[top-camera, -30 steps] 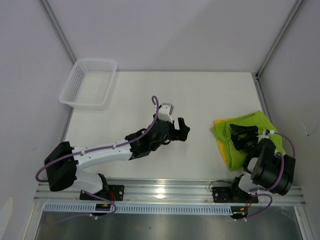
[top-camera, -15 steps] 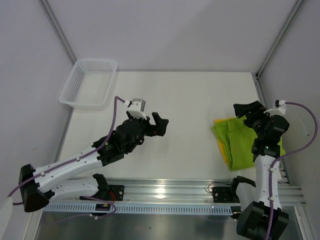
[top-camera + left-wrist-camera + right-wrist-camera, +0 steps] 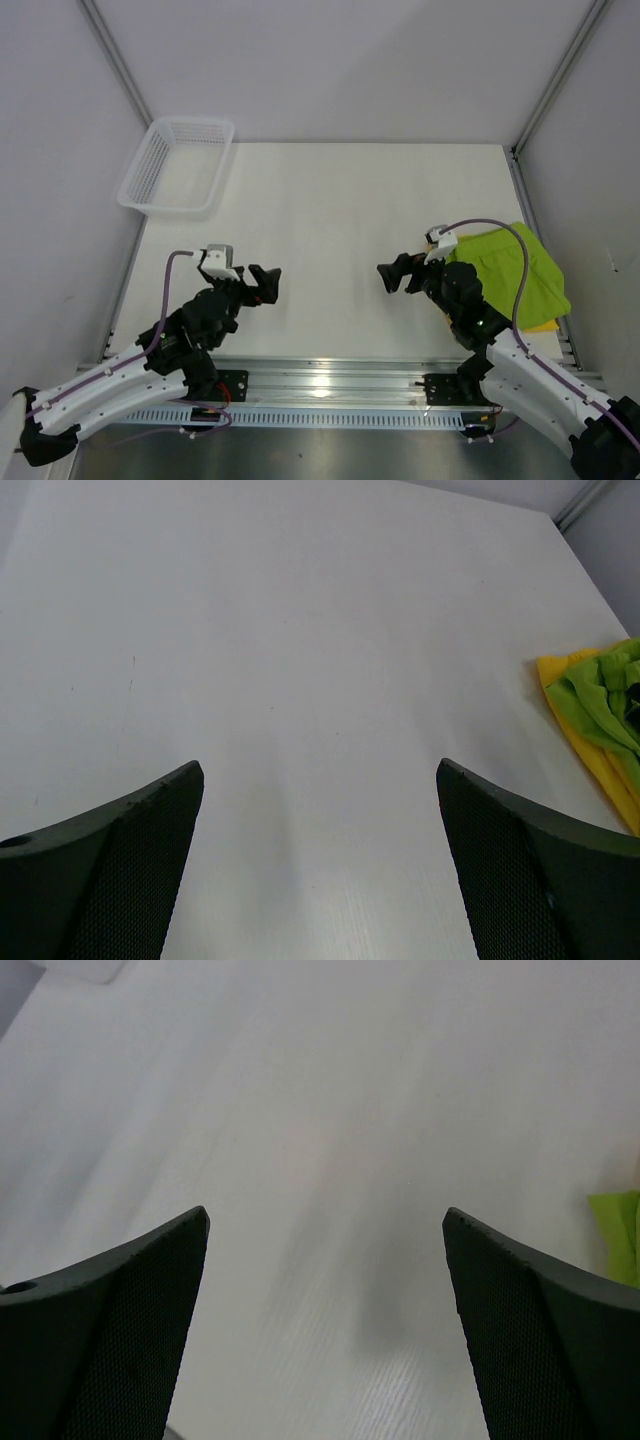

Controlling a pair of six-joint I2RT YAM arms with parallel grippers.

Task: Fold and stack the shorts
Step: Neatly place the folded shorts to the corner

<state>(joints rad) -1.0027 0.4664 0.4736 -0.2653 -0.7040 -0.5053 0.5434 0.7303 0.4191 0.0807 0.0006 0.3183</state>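
My left pincer (image 3: 262,285) hangs over the near left part of the white table (image 3: 330,190). Its two fingers are spread as wide as they go and hold nothing, and my left wrist camera shows only bare tabletop in the gap. My right pincer (image 3: 392,273) is just as wide apart and just as empty. It points leftward over the near middle of the table, so the two pincers face each other across a stretch of bare surface. Between its dark pads (image 3: 110,1330) the wrist view shows plain white table (that picture is somewhat blurred).

Both pairs of shorts lie together at the right edge of the table. The lime green shorts (image 3: 510,262) are on top, folded into a rough rectangle. The yellow shorts (image 3: 541,325) lie underneath and show only as narrow strips along the left and near sides. From overhead, my right arm (image 3: 470,310) crosses in front of the stack's left edge, and neither pincer touches the fabric.

A white mesh basket (image 3: 137,168) sits at the far left corner, well apart from the shorts.
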